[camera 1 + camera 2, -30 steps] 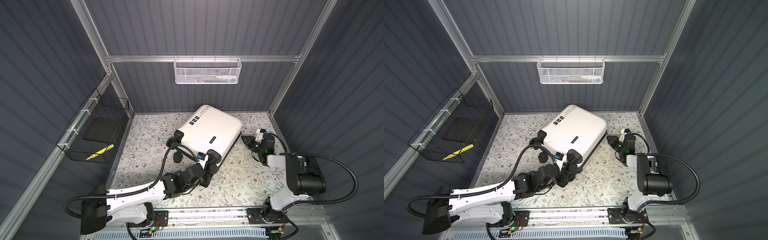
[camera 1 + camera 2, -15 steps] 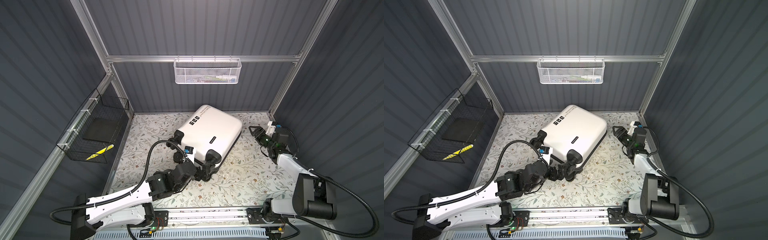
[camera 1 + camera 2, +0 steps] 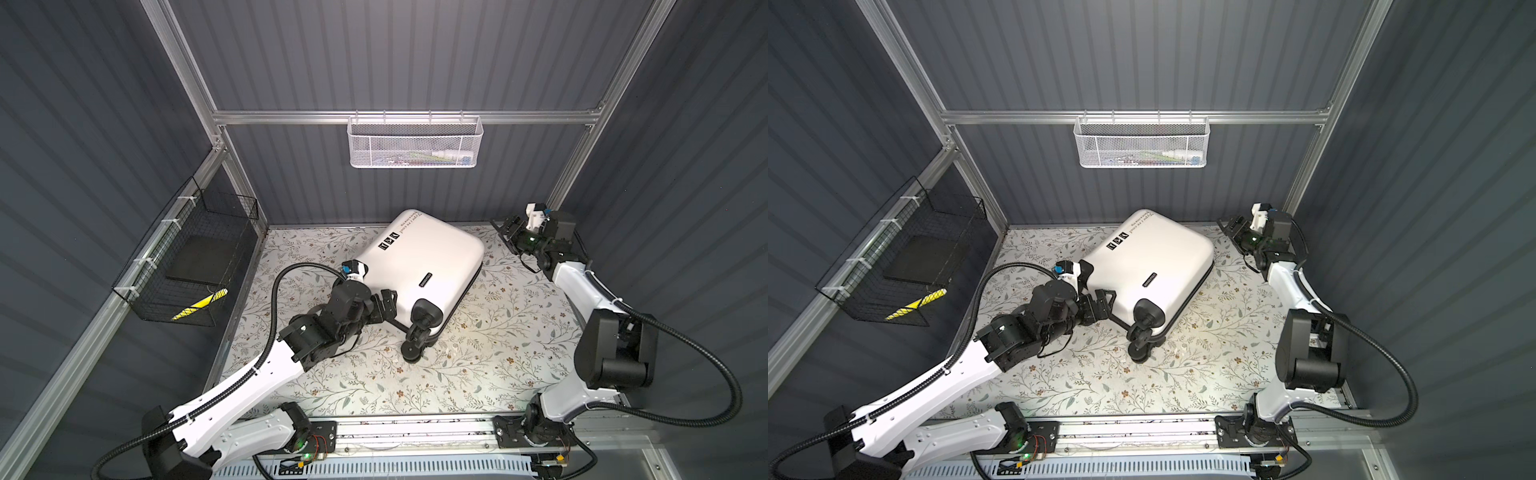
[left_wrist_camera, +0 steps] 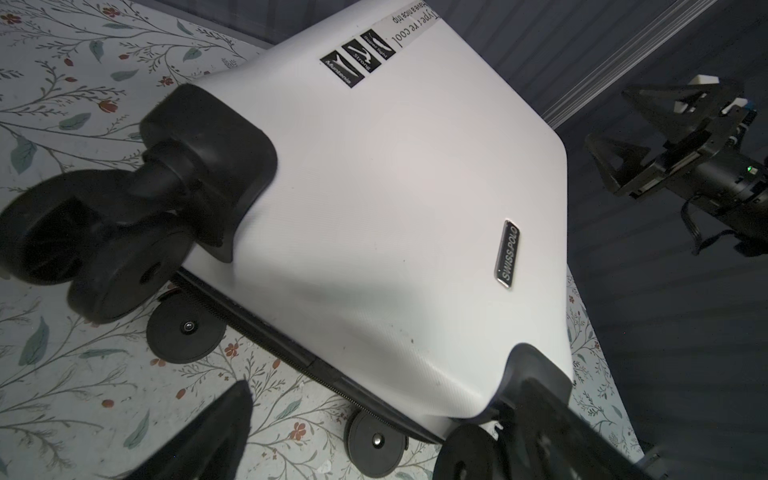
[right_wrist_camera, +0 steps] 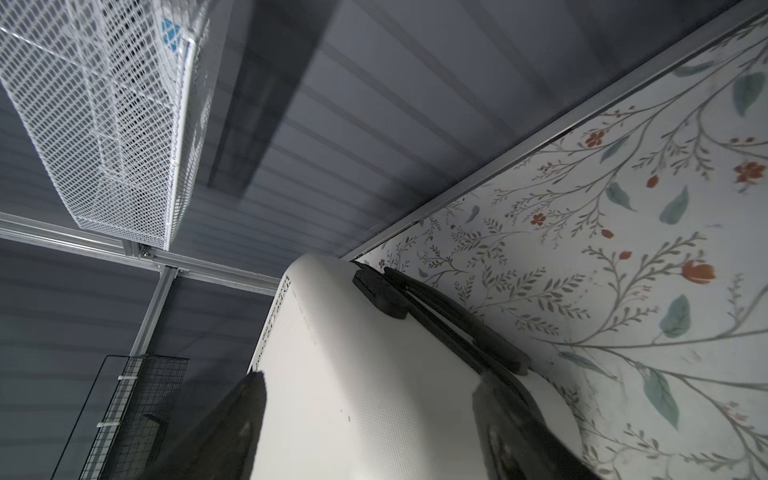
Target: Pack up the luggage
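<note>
Luggage [image 3: 419, 266] interior unseen; mesh basket [image 3: 374, 143] contents indistinct

Dark ribbed walls [image 3: 374, 54], floral floor [image 3: 498, 353], aluminium frame [image 3: 291, 117].

On the white suitcase [image 4: 374, 187], the left wrist view lets you read a small dark badge [image 4: 508, 254] marked "SWISS POLO". Toward the end away from the wheels are three black stickers [image 4: 357, 56]. Two read "Strong" and "Super light"; the third looks like "Muntenia", but you can't be sure. Beside them a line of print [image 4: 415, 23], upside down, reads roughly "Type r re cool", with smaller words ending "nice trip". In both top views these marks are too small to read.
</note>
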### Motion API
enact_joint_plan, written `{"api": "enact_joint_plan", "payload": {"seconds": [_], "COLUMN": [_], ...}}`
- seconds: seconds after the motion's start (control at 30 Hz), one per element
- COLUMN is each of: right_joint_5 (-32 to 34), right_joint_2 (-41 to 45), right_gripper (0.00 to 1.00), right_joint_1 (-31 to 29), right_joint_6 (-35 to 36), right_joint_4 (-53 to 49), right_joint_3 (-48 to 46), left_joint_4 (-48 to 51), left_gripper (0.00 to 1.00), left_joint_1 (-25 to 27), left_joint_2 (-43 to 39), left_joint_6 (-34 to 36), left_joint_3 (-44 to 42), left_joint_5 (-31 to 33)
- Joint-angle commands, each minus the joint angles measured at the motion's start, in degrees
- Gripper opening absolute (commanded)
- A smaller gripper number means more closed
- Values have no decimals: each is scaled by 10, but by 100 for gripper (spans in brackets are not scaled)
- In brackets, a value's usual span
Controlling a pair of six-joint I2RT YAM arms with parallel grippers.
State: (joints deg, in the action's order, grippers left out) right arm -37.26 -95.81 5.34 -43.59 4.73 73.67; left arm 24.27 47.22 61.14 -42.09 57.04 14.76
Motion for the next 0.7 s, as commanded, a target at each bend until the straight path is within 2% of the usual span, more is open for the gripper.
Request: {"api": "enact_joint_plan", "payload": {"seconds": [0.0, 0.3, 0.67], "right_joint_5": [-22, -52, -93], "right_joint_2": [-21, -83, -52], "right_gripper": [81, 81, 71], "right_joint_1": [-17, -41, -55], "right_joint_6": [20, 25, 21], "right_joint_4": [-54, -67, -13], "right_joint_3": [43, 81, 7], "left_joint_4": [1, -14, -34], "left_gripper": [100, 100, 100], "left_joint_1": [-30, -75, -98], "left_joint_2": [21, 64, 109], "left_joint_6": [18, 24, 52], "left_joint_3": [21, 44, 66], "left_joint_5": [-73, -123, -152]}}
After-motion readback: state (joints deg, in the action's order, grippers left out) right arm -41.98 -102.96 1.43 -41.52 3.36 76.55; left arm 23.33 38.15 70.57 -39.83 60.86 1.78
